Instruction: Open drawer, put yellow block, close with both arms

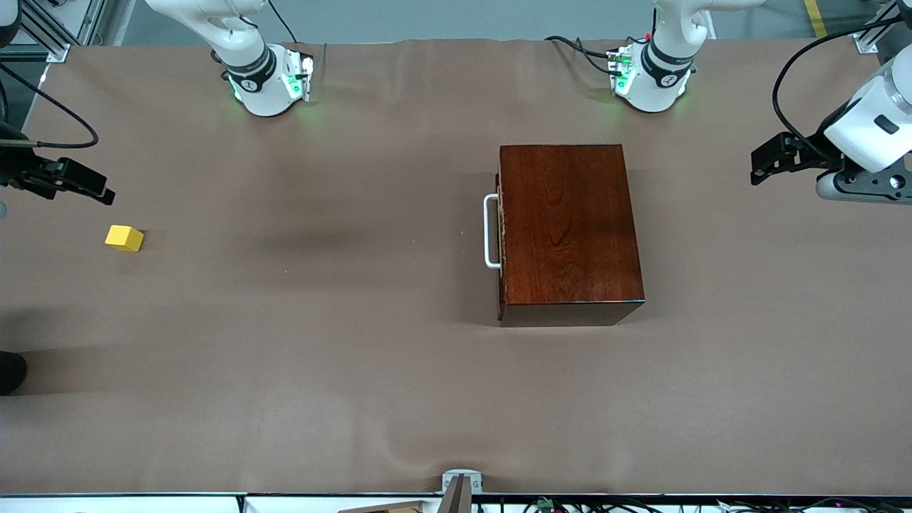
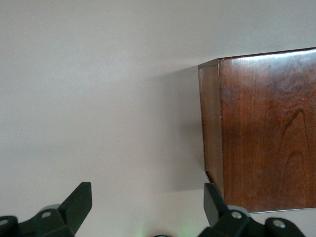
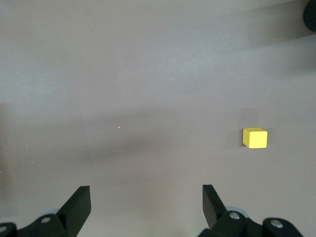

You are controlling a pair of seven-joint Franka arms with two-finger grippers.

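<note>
Both hands stand released and empty: the closed drawer (image 1: 503, 231) presents its handle (image 1: 490, 231) toward the right arm's end of the worktop (image 1: 356, 370), where the right hand (image 1: 107, 194) hovers near the yellow block (image 1: 125, 238), while the left hand (image 1: 757, 171) hovers at the box's (image 1: 570, 228) handle-less end.

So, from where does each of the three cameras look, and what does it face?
Front view: high across the table, facing both bases; shows the wooden box with its drawer handle, the yellow block, left tool, right tool.
Left wrist view: on the left arm, facing down at the box; open left tool at the edge.
Right wrist view: on the right arm, over the block; open right tool at the edge.
Shared: box, block.
</note>
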